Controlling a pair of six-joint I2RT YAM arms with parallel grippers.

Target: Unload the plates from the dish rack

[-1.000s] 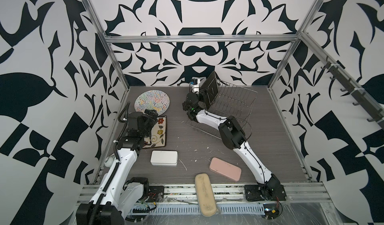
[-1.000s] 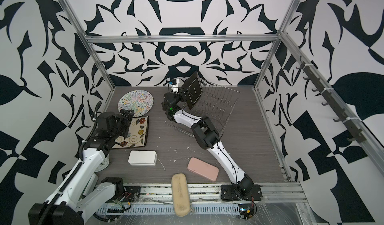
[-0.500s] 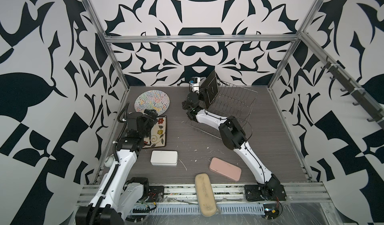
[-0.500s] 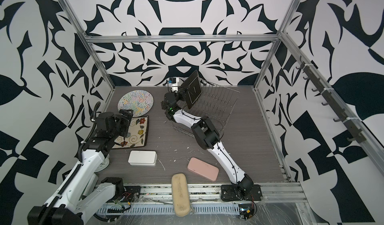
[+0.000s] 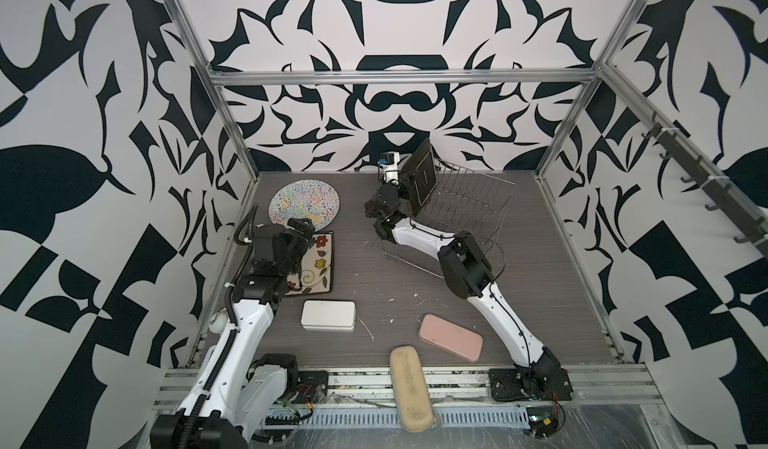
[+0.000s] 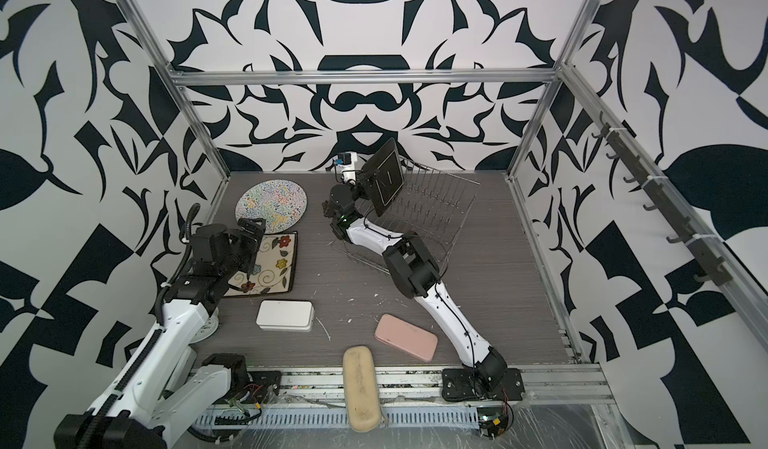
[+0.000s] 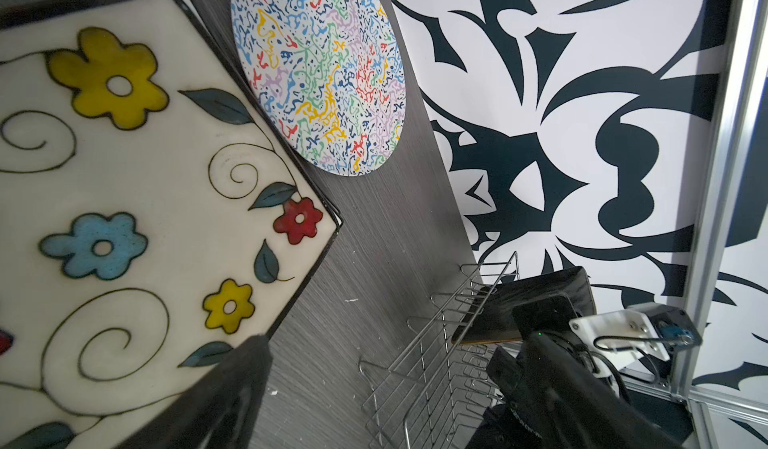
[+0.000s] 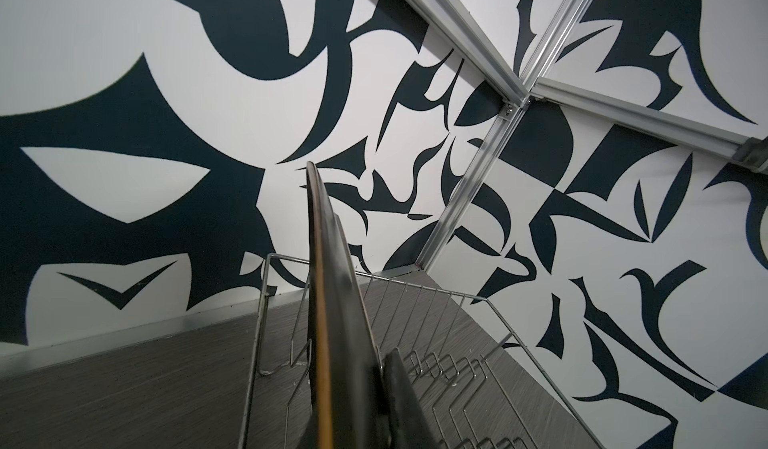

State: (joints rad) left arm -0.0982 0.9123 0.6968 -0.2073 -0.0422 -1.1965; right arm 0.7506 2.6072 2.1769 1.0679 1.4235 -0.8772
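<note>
The wire dish rack [image 5: 469, 210] [image 6: 432, 206] stands at the back of the table. My right gripper [image 5: 405, 187] [image 6: 366, 189] is shut on a black square plate [image 5: 422, 177] [image 6: 386, 179], held upright and tilted over the rack's left end. The right wrist view shows that plate [image 8: 332, 301] edge-on with one finger [image 8: 403, 397] against it. A round squiggle plate [image 5: 305, 204] [image 7: 320, 69] lies flat at the back left. A flowered square plate [image 5: 318, 266] [image 7: 145, 197] lies in front of it. My left gripper [image 5: 305, 229] [image 6: 253, 229] hovers open over its far edge, holding nothing.
A white tin [image 5: 328, 315] lies in front of the flowered plate. A pink case [image 5: 451, 338] lies front centre. A beige case [image 5: 411, 388] rests across the front rail. Patterned walls and metal posts close in the back and both sides.
The left arm has stayed still over the flowered plate. The right gripper and the black plate stay almost where they were.
</note>
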